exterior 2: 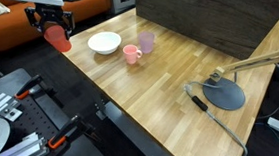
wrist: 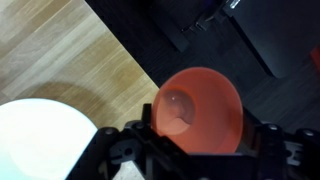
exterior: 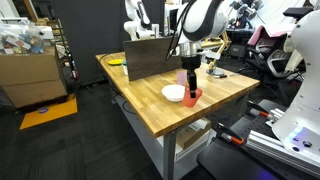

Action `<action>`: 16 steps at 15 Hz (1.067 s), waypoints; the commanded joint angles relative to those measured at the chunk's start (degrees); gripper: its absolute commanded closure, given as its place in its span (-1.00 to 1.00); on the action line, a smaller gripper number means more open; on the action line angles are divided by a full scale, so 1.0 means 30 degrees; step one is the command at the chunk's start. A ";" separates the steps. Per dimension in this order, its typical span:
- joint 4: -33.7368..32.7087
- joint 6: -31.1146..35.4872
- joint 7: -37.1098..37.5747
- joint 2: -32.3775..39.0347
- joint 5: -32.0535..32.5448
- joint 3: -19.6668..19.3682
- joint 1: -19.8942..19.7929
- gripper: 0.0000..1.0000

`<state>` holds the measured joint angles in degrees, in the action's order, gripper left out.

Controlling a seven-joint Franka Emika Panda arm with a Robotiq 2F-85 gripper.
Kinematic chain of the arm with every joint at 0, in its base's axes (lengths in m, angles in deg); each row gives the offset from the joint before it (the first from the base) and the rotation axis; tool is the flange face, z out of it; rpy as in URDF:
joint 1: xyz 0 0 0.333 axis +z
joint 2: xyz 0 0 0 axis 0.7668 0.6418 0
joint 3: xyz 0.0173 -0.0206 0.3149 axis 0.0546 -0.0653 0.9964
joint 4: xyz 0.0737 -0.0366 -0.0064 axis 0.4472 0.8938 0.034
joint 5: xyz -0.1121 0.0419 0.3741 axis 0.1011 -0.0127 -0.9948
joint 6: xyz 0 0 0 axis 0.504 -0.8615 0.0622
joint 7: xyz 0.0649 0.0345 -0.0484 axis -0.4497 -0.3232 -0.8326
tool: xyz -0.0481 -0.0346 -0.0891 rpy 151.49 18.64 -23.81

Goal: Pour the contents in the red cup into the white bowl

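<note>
Red cup, place: the red cup (exterior 2: 57, 38) hangs lifted at the upper left of an exterior view, seemingly just past the edge of the desk (exterior 2: 180, 80), with the white bowl (exterior 2: 104, 42) near it to the right.
Gripper: the gripper (exterior 2: 52, 25) is clamped on the cup from above, jaws still fairly wide, nothing else in its hold.
Handling: probably light, stiff thin plastic with smooth walls that could slip or flex, so a moderate squeeze high on the wall near the rim suits it.
Contents: the wrist view shows something small in the bottom, too blurred to identify.
Axis: long axis roughly vertical, mouth up toward the wrist camera, base down, not yet tipped toward the bowl.
</note>
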<state>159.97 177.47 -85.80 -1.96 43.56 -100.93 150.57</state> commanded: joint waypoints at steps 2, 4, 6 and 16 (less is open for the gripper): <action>-0.0567 -0.0418 0.0122 0.0716 0.0494 0.2070 -0.1909 -0.09; -0.1135 -0.0859 -0.0616 0.1296 -0.0270 0.2477 -0.1910 -0.09; -0.1692 -0.1180 -0.1527 0.2078 -0.1833 0.3351 -0.2116 -0.09; -0.7933 -0.2476 -0.5648 1.0989 -0.8299 1.2594 -1.0569 -0.09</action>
<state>145.18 172.27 -102.68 24.24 17.11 -71.96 129.97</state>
